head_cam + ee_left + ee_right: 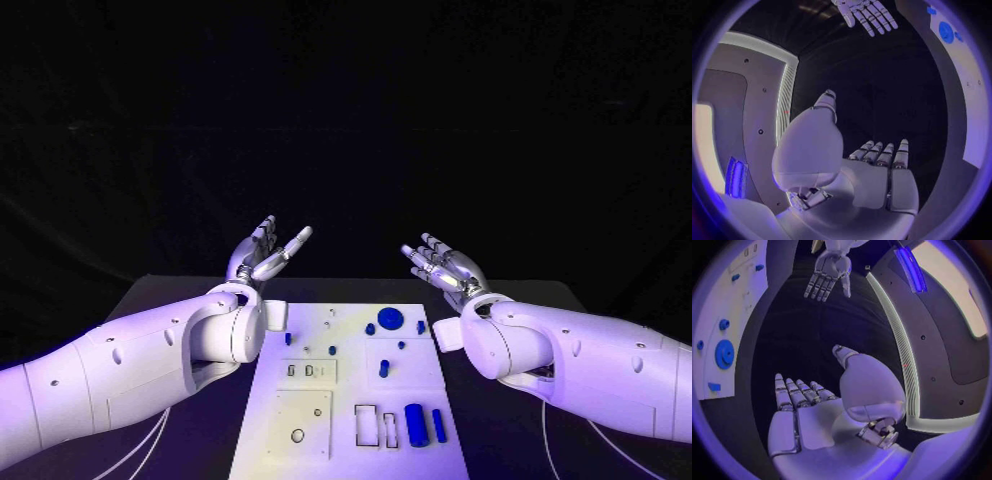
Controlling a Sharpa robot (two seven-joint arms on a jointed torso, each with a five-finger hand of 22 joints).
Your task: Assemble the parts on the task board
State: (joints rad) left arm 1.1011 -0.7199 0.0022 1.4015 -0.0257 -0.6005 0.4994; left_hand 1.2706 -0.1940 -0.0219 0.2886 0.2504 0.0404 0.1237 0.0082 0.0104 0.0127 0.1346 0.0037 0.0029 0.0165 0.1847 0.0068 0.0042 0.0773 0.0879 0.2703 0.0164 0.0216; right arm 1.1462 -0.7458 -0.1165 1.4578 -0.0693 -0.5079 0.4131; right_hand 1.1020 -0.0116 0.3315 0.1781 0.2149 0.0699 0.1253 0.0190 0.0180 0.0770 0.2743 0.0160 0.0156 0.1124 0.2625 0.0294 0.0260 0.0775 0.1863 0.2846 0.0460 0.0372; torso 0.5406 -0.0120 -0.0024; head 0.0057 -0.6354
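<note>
1. Fingers of the left hand are spread apart and point forward and slantwise down, with nothing between them; the left wrist view shows the same hand with its palm bare.
2. Fingers of the right hand are likewise apart and point forward and down, holding nothing; in the right wrist view that hand has an empty palm.
3. Both hands hang above the far end of the task board, one at each side of it, well apart from each other and touching nothing.
4. The task board lies flat on the table, below and nearer the robot than both sets of fingers.
5. A large blue disc sits at the board's far end, nearer the right fingers; a small blue piece lies just beside it.
6. Two small blue pieces lie nearer the left fingers, and a short blue peg stands near the board's middle.
7. At the near end, farthest from the fingers, a blue cylinder and a thinner blue bar lie side by side, next to two empty rectangular slots.
8. A raised plate with a round hole sits at the near left of the board.
9. No writing, label or brand can be read on the board, the parts or the hands.
</note>
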